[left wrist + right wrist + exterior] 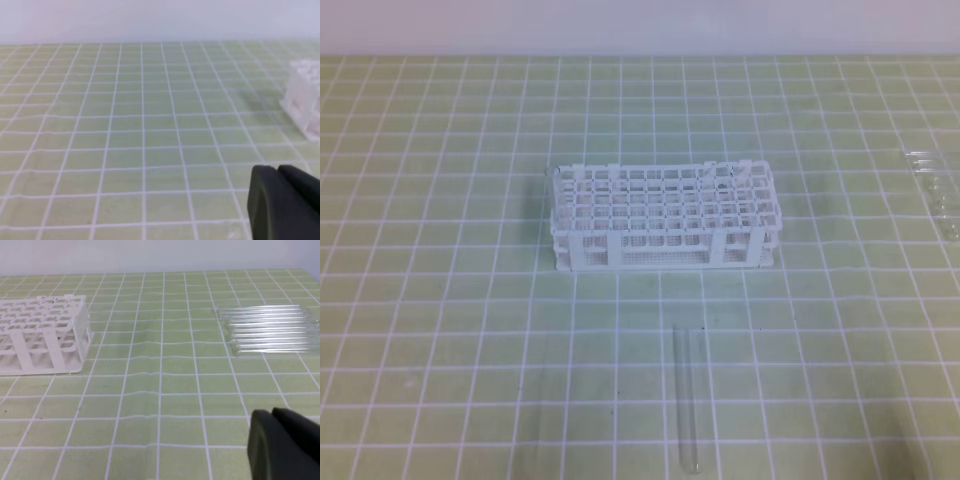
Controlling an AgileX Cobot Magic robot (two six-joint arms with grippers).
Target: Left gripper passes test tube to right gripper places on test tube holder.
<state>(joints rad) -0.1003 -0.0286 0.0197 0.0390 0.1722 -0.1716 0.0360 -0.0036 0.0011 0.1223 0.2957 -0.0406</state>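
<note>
The test tube (688, 400) lies flat on the green grid mat, a little in front of the test tube holder (663, 216), its length running front to back. The holder is a white lattice rack at mid-table, with no tube showing in its holes. It also shows in the right wrist view as the holder (42, 335) and at the right edge of the left wrist view as the holder (306, 100). Neither arm appears in the high view. My left gripper (278, 171) and right gripper (272, 413) each show as black fingers pressed together, shut and holding nothing.
Several clear glass tubes (270, 329) lie side by side on the mat to the right of the holder, seen at the right edge of the high view as the tube cluster (935, 185). A pale wall bounds the mat at the back.
</note>
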